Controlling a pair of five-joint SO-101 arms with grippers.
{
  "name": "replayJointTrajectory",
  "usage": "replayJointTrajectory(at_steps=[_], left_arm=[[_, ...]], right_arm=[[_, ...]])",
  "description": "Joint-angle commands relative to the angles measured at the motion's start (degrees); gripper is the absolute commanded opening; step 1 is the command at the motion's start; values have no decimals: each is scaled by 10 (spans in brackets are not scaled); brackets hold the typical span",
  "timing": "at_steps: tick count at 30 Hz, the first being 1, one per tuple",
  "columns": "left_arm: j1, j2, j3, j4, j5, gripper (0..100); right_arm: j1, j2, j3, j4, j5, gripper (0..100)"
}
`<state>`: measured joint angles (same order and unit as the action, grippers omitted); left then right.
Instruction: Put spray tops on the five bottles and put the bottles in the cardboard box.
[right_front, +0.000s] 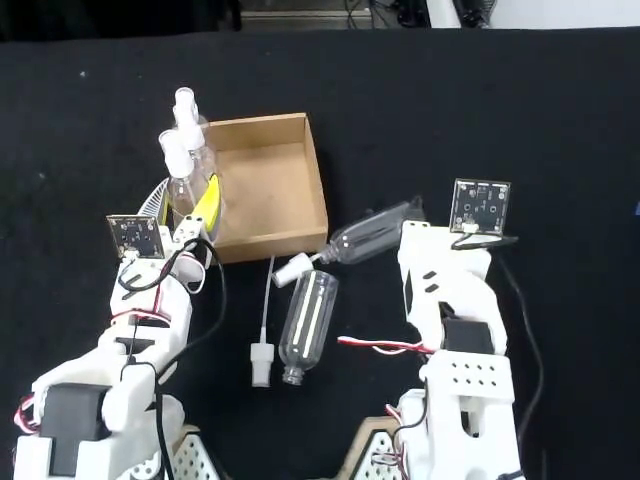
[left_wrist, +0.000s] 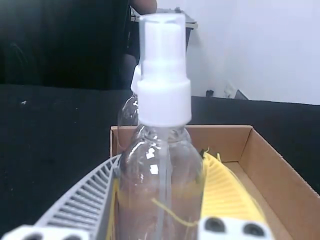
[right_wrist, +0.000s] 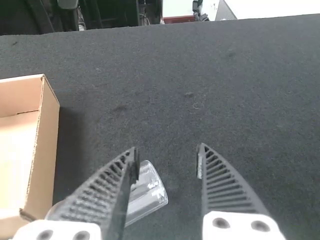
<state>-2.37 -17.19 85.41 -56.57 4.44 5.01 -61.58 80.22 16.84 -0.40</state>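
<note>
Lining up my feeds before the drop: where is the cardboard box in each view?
High view: cardboard box upper middle, open, next to the spray bottle in the left gripper.
Left wrist view: box wall directly behind that bottle.
Right wrist view: box corner beside the open right gripper.
Shared landmark: the black table.

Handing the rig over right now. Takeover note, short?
Left gripper: shut on a clear plastic bottle with white spray top, upright at the brown cardboard box's left wall.
A second capped bottle stands just behind it; inside the box or not, can't tell.
Right gripper: open, beside a third capped bottle lying flat.
Done: three capped.
Left: uncapped clear bottle and loose white spray top lie on the black table; cap it, box all.
</note>
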Motion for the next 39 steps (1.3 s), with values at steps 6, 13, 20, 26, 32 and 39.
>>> replayJointTrajectory(at_steps=[6, 13, 20, 26, 32, 39], left_arm=[[-18, -2, 27, -111, -14, 34], [-19, -3, 30, -115, -36, 34], [-20, -3, 30, -115, -37, 34], [-20, -57, 33, -98, -37, 34], [-20, -183, 35, 71, -61, 34], [-20, -395, 31, 277, -61, 34]], right_arm=[[-13, 5, -4, -17, 7, 166], [-13, 5, -4, -17, 7, 166], [-13, 5, -4, -18, 7, 166], [-13, 5, -4, -18, 7, 166], [-13, 5, -4, -18, 7, 166], [-13, 5, -4, -18, 7, 166]])
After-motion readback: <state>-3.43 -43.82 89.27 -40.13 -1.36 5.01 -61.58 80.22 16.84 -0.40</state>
